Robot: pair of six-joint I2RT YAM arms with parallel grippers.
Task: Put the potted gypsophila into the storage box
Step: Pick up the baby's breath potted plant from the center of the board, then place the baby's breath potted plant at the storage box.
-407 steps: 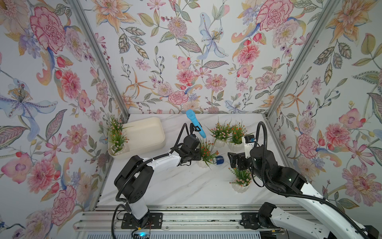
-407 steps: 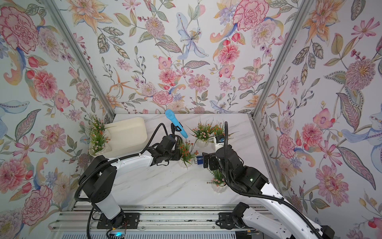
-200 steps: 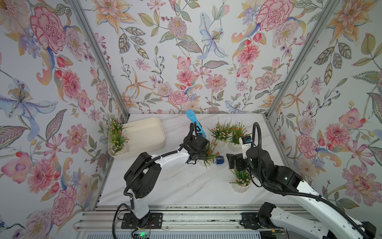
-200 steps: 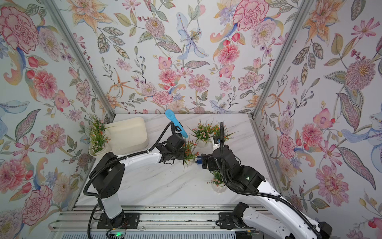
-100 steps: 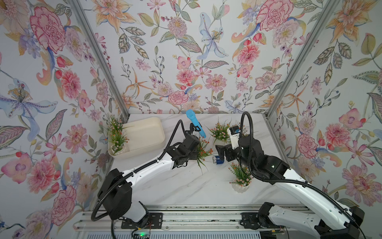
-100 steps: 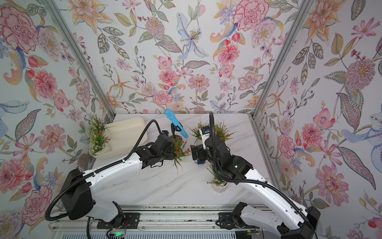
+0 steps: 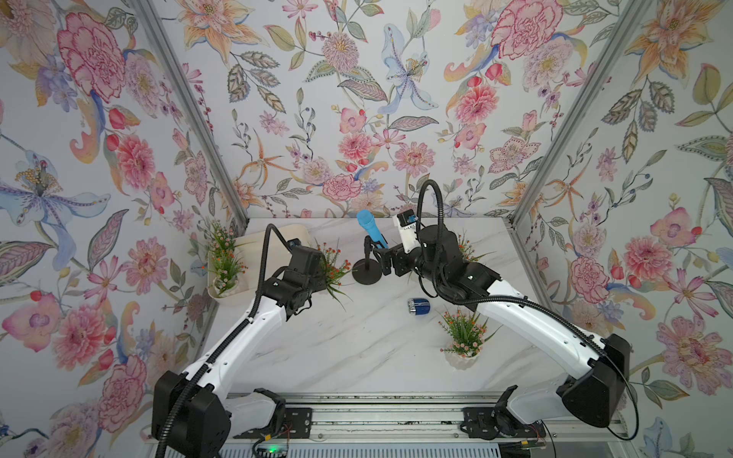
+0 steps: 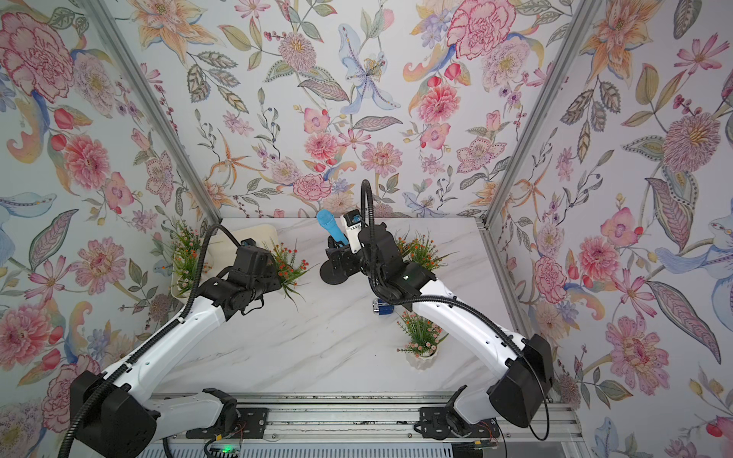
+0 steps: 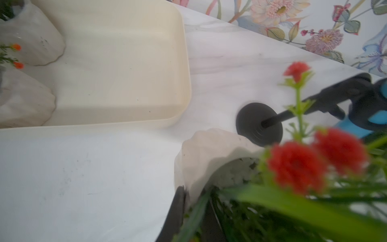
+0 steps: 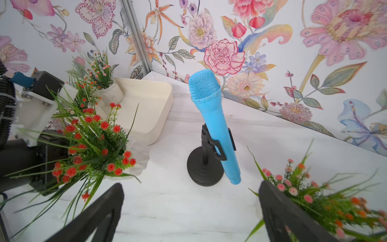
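Potted gypsophila: two stand inside the storage box [image 7: 258,238] at centre left of both top views, their ribbed white pots [image 9: 31,37] against one end wall. One [image 7: 462,341] stands alone at lower right on the surface [image 7: 357,357]. A clump [image 7: 466,248] behind the right arm may be one plant or two; I cannot tell.

A red-flowered gypsophila [image 7: 333,265] is held tilted by the left gripper [image 9: 192,209], which is clamped tight on its pot rim, one finger outside and one inside. It is just right of the box, not in it. The right gripper [image 10: 188,209] gapes wide and holds nothing, facing the one blue plastic microphone [image 10: 213,125] on its round black stand [image 10: 205,171]. One small blue-and-silver cylinder [image 7: 418,306] lies on its side.

The box is smooth cream plastic with rounded corners; the surface is white and marble-veined.

Since half a second ago the held plant has gone left toward the box. The right gripper has moved up-frame from the cylinder to the stand.
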